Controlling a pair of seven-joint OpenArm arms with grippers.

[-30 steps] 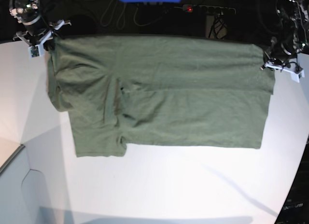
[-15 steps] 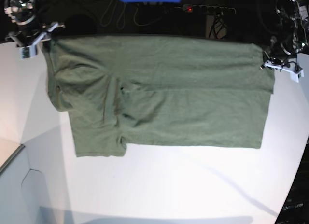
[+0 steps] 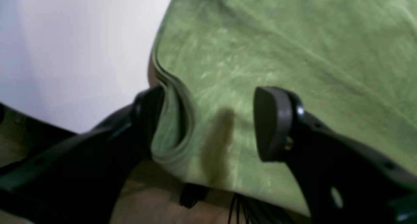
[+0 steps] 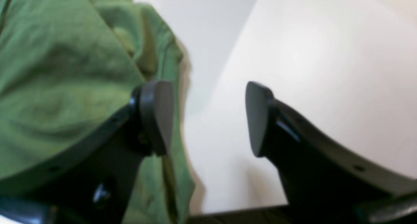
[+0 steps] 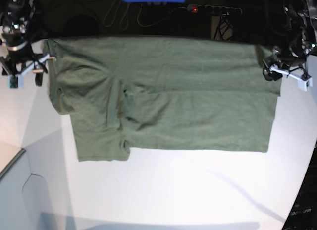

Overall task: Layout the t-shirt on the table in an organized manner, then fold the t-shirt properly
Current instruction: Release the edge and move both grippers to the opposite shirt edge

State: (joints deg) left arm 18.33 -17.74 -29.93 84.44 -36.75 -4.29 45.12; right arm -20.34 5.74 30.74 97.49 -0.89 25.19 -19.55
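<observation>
Across the near half of the large smooth white tabletop (image 5: 173,190) nothing lies but shadow; beyond it the plain olive-green short-sleeved cotton t-shirt (image 5: 168,96) is spread flat and sideways, its far edge running along the table's back rim, one long side already folded in over the body so a horizontal crease crosses the middle. At the far corners both arms have just let go. A second ago each gripper was clamped on a top corner of the cloth; now the left gripper (image 3: 208,123) stands with its pads spread wide — the layered hem (image 3: 172,119) sits loose between them, brushing one pad but no longer pinched. The right gripper (image 4: 208,118), likewise splayed, has drawn off the cloth altogether: its wrist view shows bare table between the pads and the shirt's edge off to one side, and in the base view it has shifted outward from the corner it held. The shirt itself has not moved since the release. That suggests the lengthwise fold is set down and finished, freeing both arms — the next step, by this reading, is regrasping for the remaining folds, with the protruding sleeve area (image 5: 64,98) still to be tidied.
</observation>
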